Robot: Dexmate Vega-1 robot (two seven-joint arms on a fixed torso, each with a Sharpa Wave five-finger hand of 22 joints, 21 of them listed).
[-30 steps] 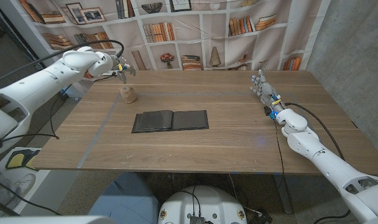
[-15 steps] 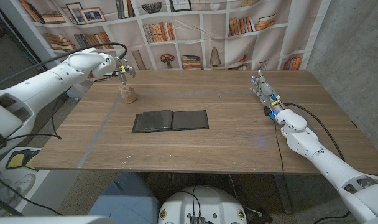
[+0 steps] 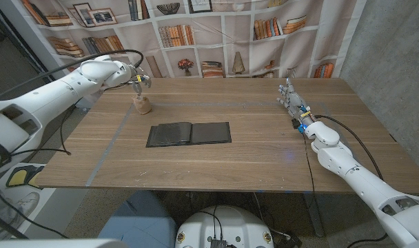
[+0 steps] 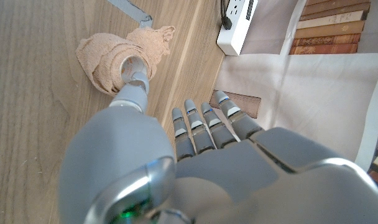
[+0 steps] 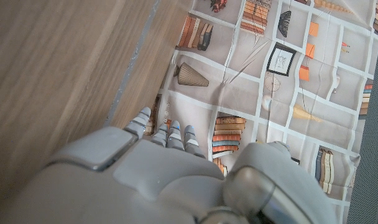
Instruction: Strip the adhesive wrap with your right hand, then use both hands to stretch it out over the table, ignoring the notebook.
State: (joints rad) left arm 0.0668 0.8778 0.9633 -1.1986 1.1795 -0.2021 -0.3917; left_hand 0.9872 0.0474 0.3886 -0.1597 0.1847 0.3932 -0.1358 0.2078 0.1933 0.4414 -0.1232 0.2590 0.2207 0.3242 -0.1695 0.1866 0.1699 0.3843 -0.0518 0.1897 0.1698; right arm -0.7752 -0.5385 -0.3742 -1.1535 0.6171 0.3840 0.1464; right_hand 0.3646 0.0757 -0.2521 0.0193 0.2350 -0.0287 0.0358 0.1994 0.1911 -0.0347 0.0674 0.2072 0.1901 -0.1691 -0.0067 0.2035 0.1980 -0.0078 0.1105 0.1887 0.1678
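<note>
The robot's left hand (image 3: 139, 80) touches a crumpled tan roll of adhesive wrap (image 3: 142, 105), fingers spread and empty; the right hand (image 3: 289, 95) hovers open-fingered over the wooden bench (image 3: 264, 151).

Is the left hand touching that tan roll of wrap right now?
Touching. In the left wrist view a finger of the left hand goes into the wrap roll's core.

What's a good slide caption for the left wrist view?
Left hand touches the tan adhesive wrap roll on the wooden table.
</note>
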